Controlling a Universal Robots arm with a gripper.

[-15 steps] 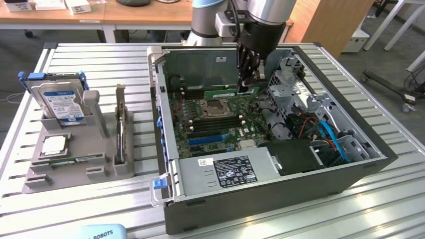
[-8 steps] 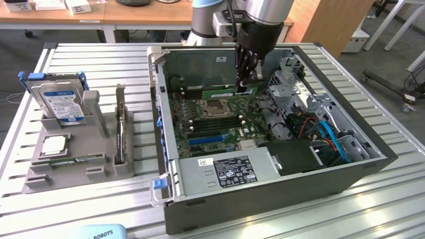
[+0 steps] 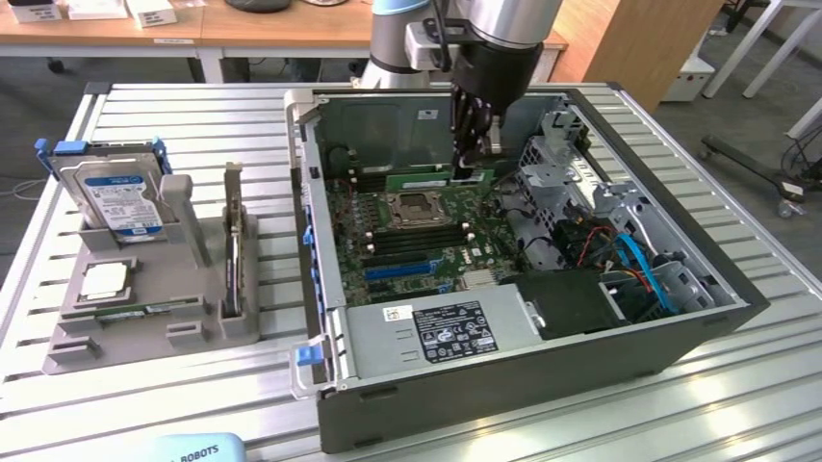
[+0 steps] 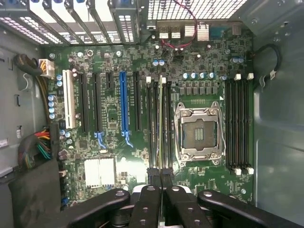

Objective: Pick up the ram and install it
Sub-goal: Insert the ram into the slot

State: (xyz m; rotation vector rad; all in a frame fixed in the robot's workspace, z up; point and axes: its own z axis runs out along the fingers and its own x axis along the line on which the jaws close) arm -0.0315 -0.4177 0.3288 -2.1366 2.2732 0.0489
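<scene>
My gripper (image 3: 473, 169) reaches down into the open computer case (image 3: 719, 318), at the back of the motherboard. Its fingers are shut on the ram (image 3: 424, 181), a narrow green stick lying level just behind the processor socket (image 3: 418, 207). In the wrist view the ram (image 4: 161, 123) shows edge-on as a thin pale line. It runs out from between the black fingertips of the gripper (image 4: 161, 175) and lines up with the dark memory slots (image 4: 153, 123) beside the empty socket (image 4: 199, 133). I cannot tell whether it is seated in a slot.
On the exterior view's left a grey holder (image 3: 77, 351) carries a hard drive (image 3: 118, 197), a square silver processor (image 3: 106, 281), an upright dark card (image 3: 231, 260) and a thin green stick (image 3: 135, 311). Drive bays and cables (image 3: 629, 260) crowd the case's right side.
</scene>
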